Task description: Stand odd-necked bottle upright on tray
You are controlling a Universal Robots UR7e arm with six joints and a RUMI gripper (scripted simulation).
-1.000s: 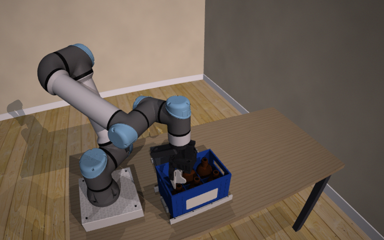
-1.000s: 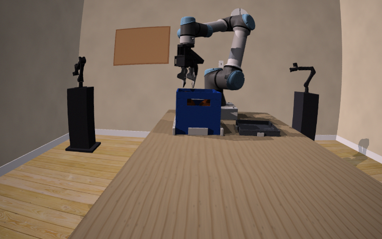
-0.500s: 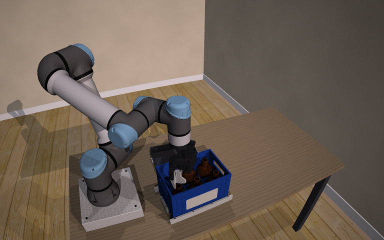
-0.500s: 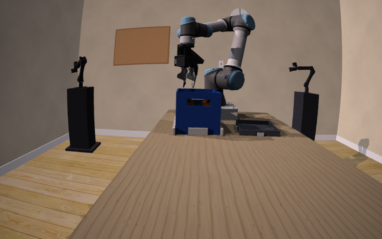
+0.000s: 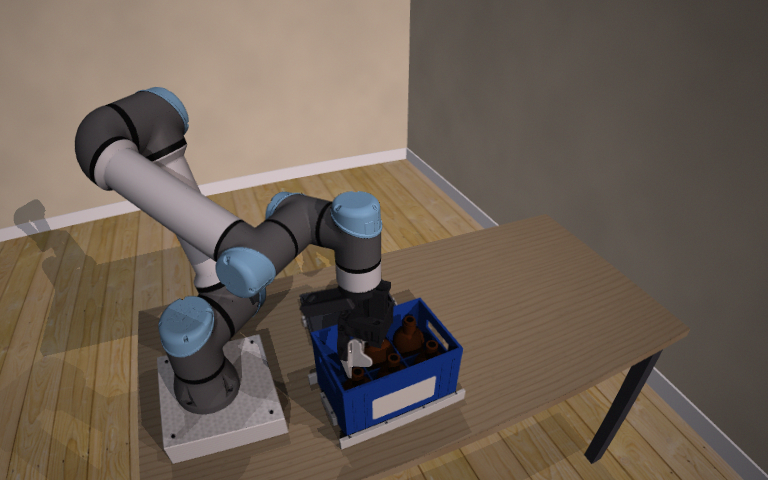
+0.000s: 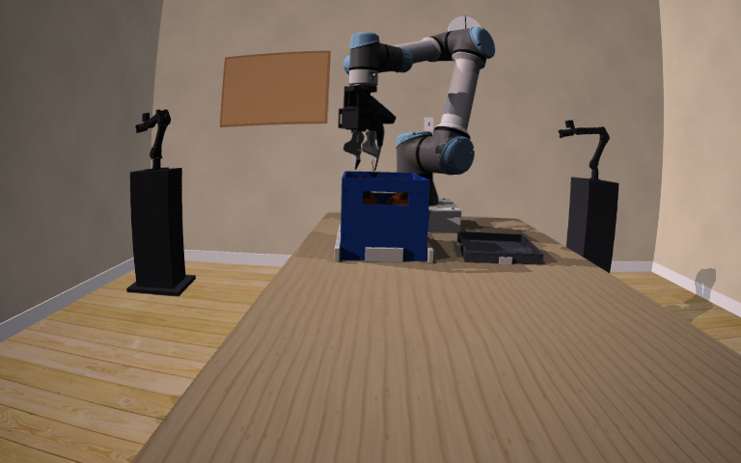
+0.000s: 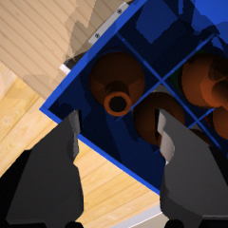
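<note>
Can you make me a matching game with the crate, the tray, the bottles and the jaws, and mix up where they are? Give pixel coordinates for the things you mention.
Things:
1. crate (image 5: 334,396) (image 6: 382,229) (image 7: 54,97)
2. tray (image 6: 500,255)
3. bottles (image 5: 408,337) (image 7: 116,76)
4. jaws

Places and looks:
A. brown, standing in the blue box
B. apart, with nothing between them, above the blue box
C. blue, with a pale label on one side
D. dark and low, with no bottle on it

Right pairs: 1-C, 2-D, 3-A, 4-B

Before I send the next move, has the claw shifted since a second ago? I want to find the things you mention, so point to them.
No, no visible shift: the claw (image 5: 357,370) (image 6: 367,168) (image 7: 118,110) sits above the crate (image 5: 402,390) (image 6: 384,229) (image 7: 47,105) just as before, in both room views.
</note>
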